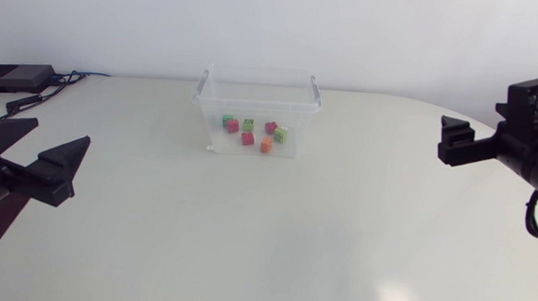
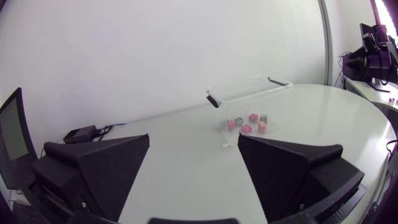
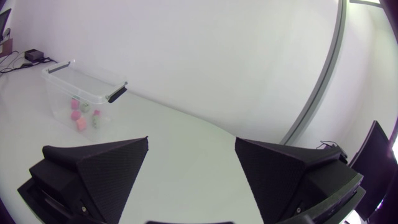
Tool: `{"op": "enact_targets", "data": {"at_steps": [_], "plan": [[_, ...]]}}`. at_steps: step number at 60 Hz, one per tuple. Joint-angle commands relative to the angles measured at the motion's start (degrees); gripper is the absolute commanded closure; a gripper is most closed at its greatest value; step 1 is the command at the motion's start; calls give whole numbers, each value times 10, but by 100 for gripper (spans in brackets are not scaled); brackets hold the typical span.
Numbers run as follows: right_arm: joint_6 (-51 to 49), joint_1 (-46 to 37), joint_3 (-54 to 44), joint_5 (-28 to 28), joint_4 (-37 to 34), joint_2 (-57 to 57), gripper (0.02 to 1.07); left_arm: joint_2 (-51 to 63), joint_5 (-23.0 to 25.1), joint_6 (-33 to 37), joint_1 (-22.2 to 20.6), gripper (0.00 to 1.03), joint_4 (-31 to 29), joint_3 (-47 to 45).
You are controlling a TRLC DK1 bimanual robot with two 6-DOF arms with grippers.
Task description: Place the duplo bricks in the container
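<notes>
Two pincers come first, both spread wide and holding nothing. Your left pincer (image 1: 61, 131) hangs over the left side of the bench (image 1: 263, 235), with its wedge fingers pointing inward across the white top. Your right pincer (image 3: 191, 142) is off at the right edge, raised, with its fingers just as far apart. The head view shows only one of those fingers clearly.

Past them, plain white bench lies between each pincer and the tub (image 1: 203, 97). The tub stands well apart from both, around the middle of the bench towards the back. It is a clear plastic tub with straight walls, an open top and a grey clip handle at each end of the rim.

You can see the bricks (image 1: 248, 139) through its walls. They are a handful of small blocks in red, green and orange, scattered loosely over the tub's floor, some touching and some apart. All the bricks you can see are inside the tub.

A tiny white bit (image 1: 210, 149) lies on the bench just beside the tub's near left corner.

Farthest off, at the back left corner of the bench, sits a flat black device (image 1: 13, 77) with cables (image 1: 60, 81) trailing from it, well away from the tub.
</notes>
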Motion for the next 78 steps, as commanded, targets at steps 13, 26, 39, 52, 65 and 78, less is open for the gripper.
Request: {"op": "enact_targets", "data": {"at_steps": [13, 26, 39, 52, 65, 78], "plan": [[9, -46, -90, 18, 27, -106, 6, -47, -28, -29, 4, 4, 44, -67], [-13, -63, -150, 31, 47, -168, 6, -73, -43, -31, 4, 4, 64, -97], [2, -64, -205, 23, 41, -245, 7, -110, -50, -39, 3, 4, 76, -129], [51, -54, -245, 2, 21, -312, 10, -148, -57, -63, -2, 4, 75, -158], [97, -44, -282, -19, 3, -374, 13, -183, -64, -86, -6, 4, 75, -185], [146, -34, -322, -40, -17, -442, 13, -221, -72, -110, -10, 4, 74, -214]]}}
